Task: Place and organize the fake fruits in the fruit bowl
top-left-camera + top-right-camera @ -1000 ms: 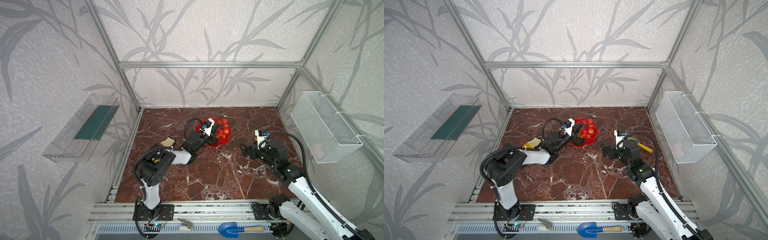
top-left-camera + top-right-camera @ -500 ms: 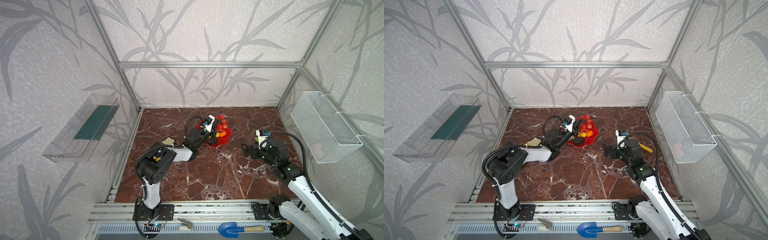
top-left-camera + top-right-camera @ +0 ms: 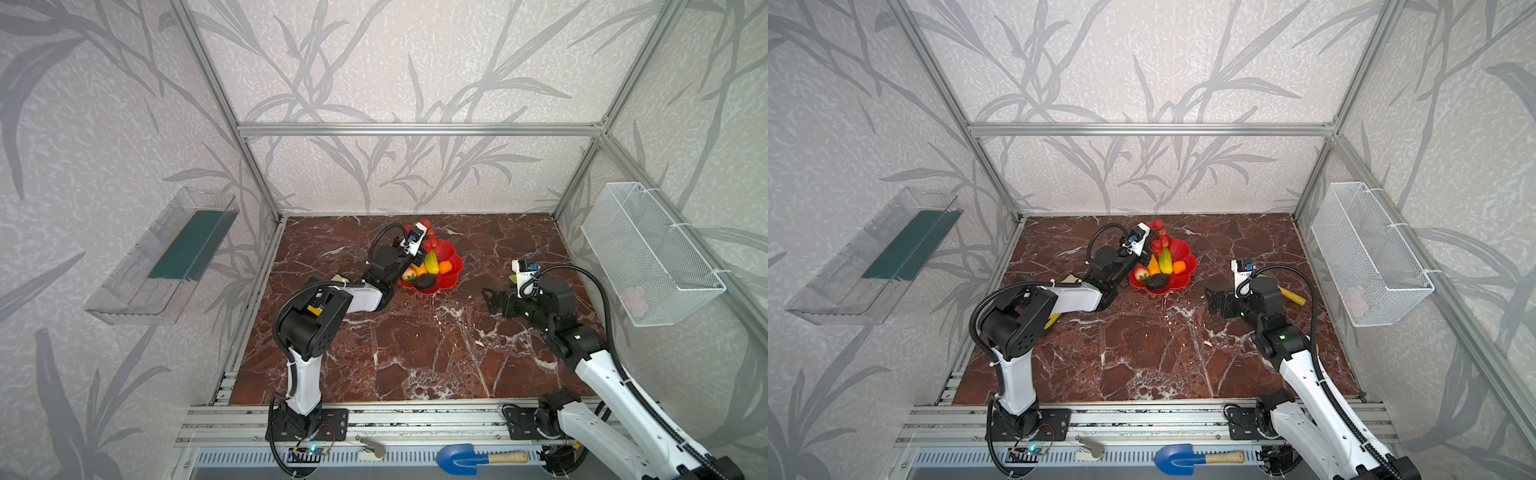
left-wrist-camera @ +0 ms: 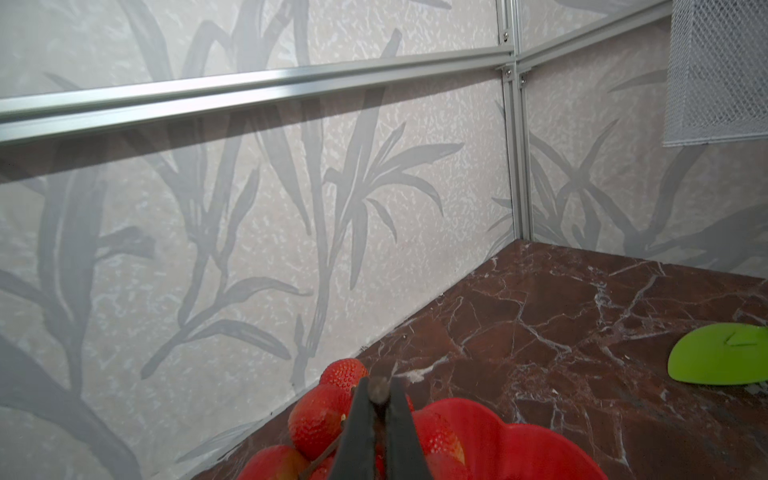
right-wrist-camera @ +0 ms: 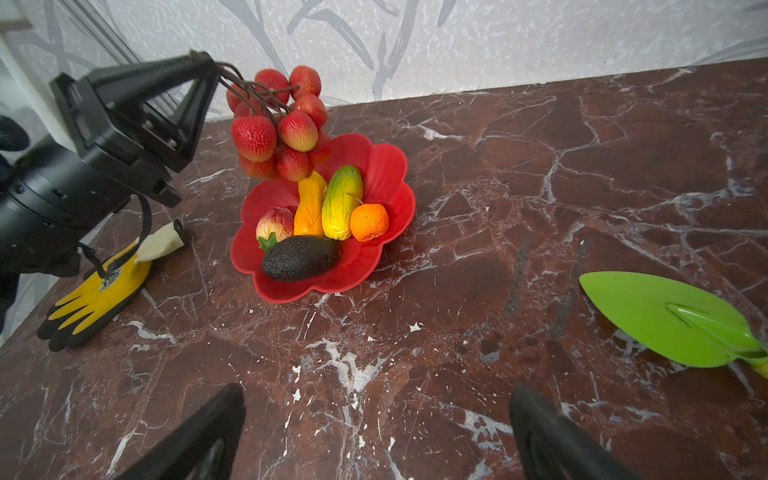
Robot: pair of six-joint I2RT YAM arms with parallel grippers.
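The left gripper (image 5: 205, 62) is pinched shut on the brown stem of the red berry bunch (image 5: 282, 124). The bunch dangles over the far-left rim of the fruit bowl (image 5: 386, 166). Honestly can't tell if the lowest berries touch the cob (image 5: 309, 205) or just hang above it. In both top views the wrist camera covers the fingertips and part of the bunch. Sitting in the bowl, packed together: cob, cucumber (image 5: 341, 201), orange (image 5: 369, 222), peach (image 5: 274, 224), avocado (image 5: 299, 257). The right gripper (image 5: 376, 395) hangs spread wide over bare marble, nothing in it, its fingers cut off at the frame edge. The green shovel (image 5: 665, 320) also runs out of frame, and the yellow glove (image 5: 95, 299) is half behind the left arm.
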